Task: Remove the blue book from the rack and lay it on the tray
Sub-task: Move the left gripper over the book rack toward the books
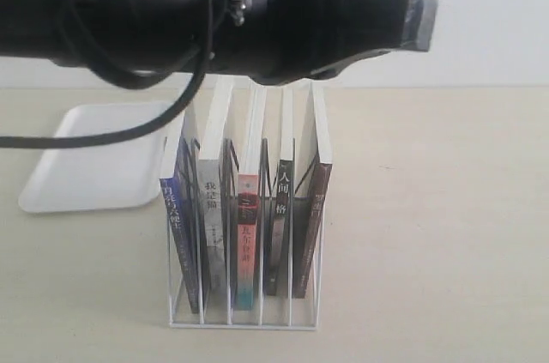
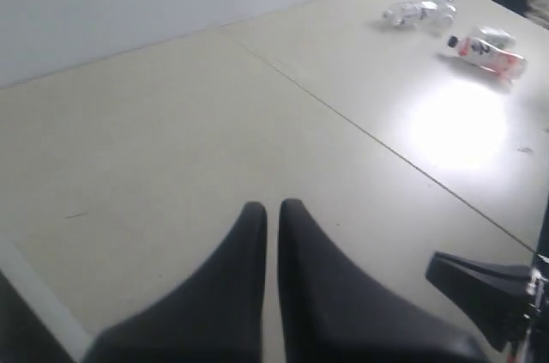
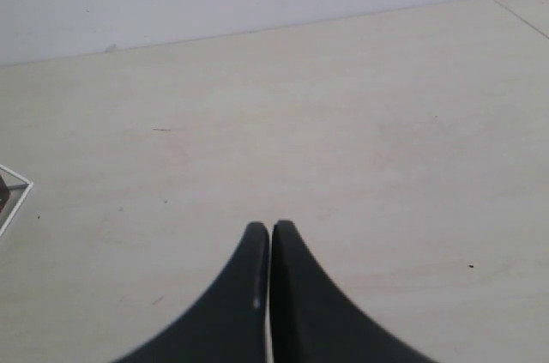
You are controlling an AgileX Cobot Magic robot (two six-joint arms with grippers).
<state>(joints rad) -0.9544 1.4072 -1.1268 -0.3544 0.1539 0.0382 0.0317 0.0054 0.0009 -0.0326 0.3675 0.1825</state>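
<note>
One black arm (image 1: pixel 171 11) stretches across above the rack (image 1: pixel 243 325). The tray (image 1: pixel 94 166) lies flat behind the rack, off to its left. The rack holds five upright books, and the blue book (image 1: pixel 175 226) stands in its leftmost slot. The left gripper (image 2: pixel 272 208) and right gripper (image 3: pixel 270 227) are each pressed together, holding nothing.

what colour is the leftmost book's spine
Dark blue with white characters, the blue book; best in exterior view.

Beige table (image 1: pixel 446 208), red-spined book (image 1: pixel 246 243), red-labelled bottle (image 2: pixel 485 50)
</note>
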